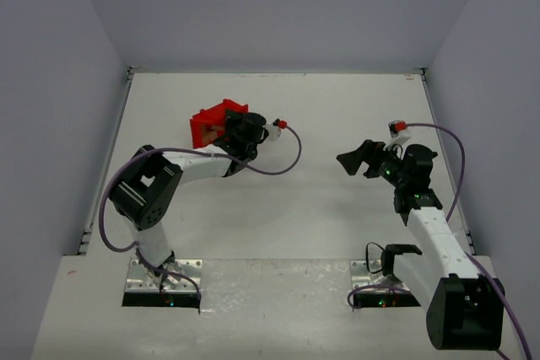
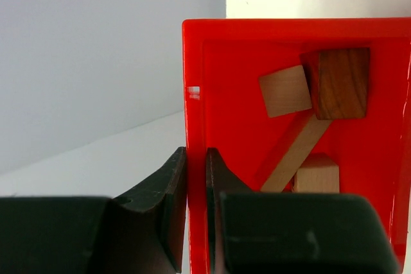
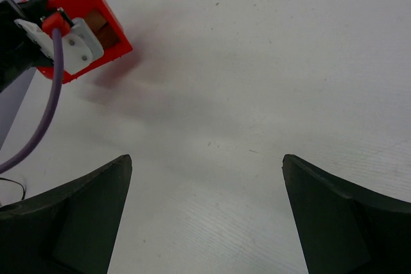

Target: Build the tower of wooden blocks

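Bin (image 1: 205,126) left-of-centre in top cam, L gripper (image 1: 243,131) at it, R gripper (image 1: 361,160) well apart. L wrist: jaws pinched shut on bin wall; blocks (image 2: 286,91) + wedge (image 2: 343,81) inside. R wrist: jaws wide, empty. Step: prob. emptying bin; next needs steady tilt.

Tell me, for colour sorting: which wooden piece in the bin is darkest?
The reddish-brown block in the red bin, far right corner; the rest are pale tan.
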Motion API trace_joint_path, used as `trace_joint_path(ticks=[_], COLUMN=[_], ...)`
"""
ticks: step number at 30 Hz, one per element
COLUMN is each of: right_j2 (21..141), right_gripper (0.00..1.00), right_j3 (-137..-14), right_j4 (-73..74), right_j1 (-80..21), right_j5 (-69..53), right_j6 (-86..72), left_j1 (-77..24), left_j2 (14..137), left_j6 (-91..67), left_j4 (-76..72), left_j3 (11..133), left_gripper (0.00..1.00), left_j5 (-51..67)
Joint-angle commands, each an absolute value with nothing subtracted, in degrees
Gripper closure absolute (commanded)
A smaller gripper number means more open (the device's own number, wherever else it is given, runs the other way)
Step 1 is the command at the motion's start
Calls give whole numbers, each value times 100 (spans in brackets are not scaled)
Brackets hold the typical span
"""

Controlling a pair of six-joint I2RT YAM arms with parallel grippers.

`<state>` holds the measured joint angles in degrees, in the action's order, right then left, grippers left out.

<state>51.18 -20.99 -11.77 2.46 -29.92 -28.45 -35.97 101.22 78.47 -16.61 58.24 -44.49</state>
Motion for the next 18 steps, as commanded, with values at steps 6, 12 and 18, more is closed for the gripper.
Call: trace_joint_path(ticks=[6,12,18], right_j2=[5066,5106,5115], right_gripper=[1,1,1], right_j3=[-2297,-2360,-2399], right_j4=[-1183,-1063,-938], right_j1=[202,202,201], right_j5=[-2827,-2764,-2630], right_j6=[-2727,-2689,-2672], left_j1=[-3680,-3842,-4052], left_j2=[9827,10131,10706], left_j6=[8748,9159,9615], left_j4=[-1743,-2142,-2429], left_j3=[5654,5431,5581], left_gripper=[100,100,100], left_j5=[-4894,-5426,-6036])
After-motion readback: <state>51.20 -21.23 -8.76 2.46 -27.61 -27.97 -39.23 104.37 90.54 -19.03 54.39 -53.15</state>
